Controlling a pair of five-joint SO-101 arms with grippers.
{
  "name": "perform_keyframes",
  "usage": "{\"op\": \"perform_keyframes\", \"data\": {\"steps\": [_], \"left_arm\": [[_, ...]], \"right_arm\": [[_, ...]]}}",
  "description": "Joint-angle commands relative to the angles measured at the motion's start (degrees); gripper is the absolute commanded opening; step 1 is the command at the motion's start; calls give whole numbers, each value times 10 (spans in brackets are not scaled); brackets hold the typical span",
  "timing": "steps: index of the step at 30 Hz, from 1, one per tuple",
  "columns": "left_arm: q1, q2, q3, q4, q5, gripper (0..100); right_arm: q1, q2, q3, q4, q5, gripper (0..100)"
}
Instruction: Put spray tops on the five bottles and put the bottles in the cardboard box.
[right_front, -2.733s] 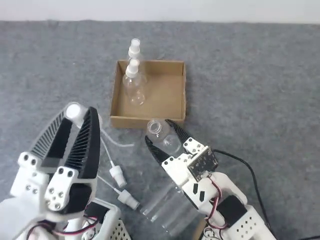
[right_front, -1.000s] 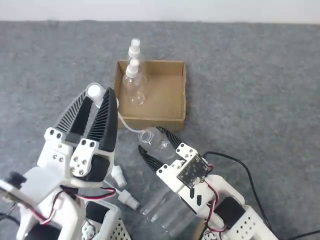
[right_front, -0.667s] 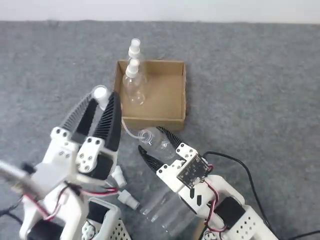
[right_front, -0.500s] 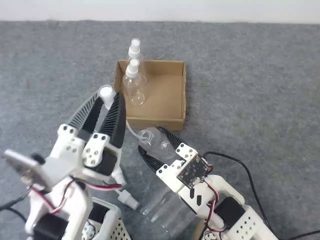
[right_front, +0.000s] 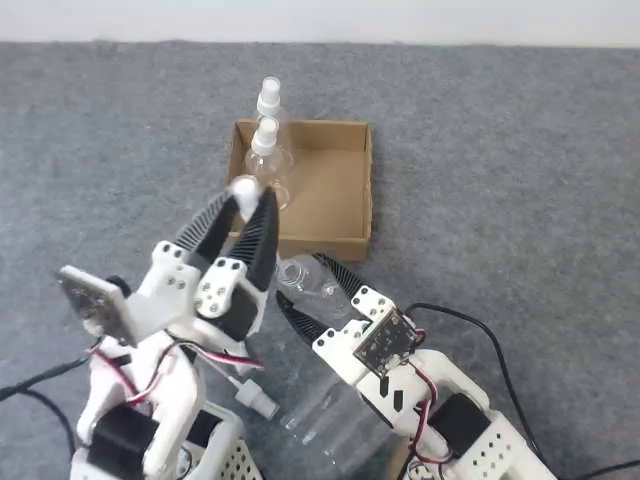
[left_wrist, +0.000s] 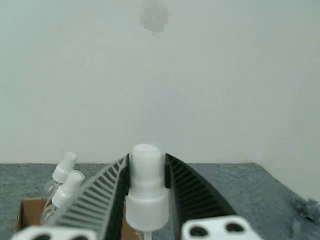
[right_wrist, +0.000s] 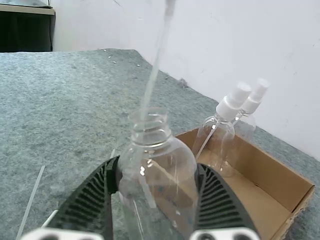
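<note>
My left gripper (right_front: 246, 196) is shut on a white spray top (right_front: 245, 187) (left_wrist: 146, 187), held high over the cardboard box's (right_front: 345, 190) near-left wall. Its thin dip tube (right_wrist: 155, 70) hangs down to the mouth of an open clear bottle (right_front: 312, 287) (right_wrist: 150, 131). My right gripper (right_front: 298, 279) (right_wrist: 156, 170) is shut on that bottle, upright just in front of the box. One capped bottle (right_front: 267, 160) (right_wrist: 220, 125) stands in the box's left side. A second capped bottle (right_front: 268, 98) (right_wrist: 250, 112) stands at its far-left corner.
A loose spray top (right_front: 256, 400) with its tube lies on the grey carpet between the arms. Clear uncapped bottles (right_front: 320, 420) lie under my right arm. A white part of my left arm sits at the near edge. The box's right half is bare cardboard.
My left gripper has carried the spray top to the right and toward the box, until its tube reaches the held bottle's mouth. The right gripper and bottle have stayed still over the last second.
</note>
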Motion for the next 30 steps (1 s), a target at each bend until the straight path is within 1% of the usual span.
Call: {"op": "perform_keyframes", "data": {"steps": [1,7,8,12,18,24,30], "left_arm": [[23,-2,-2,-7,11,10],[28,-2,3,18,10,11],[28,-2,3,21,5,11],[28,-2,3,41,-50,12],[28,-2,0,56,-54,16],[29,-2,-1,69,-54,125],[29,-3,-24,102,-52,168]], "right_arm": [[-1,-14,7,-5,7,6],[-1,-15,7,-5,7,6],[-1,-15,7,-5,7,6],[-1,-15,7,-5,7,6],[-1,-15,7,-5,7,6],[-1,-15,7,-5,7,6],[10,-15,1,-5,7,6]]}}
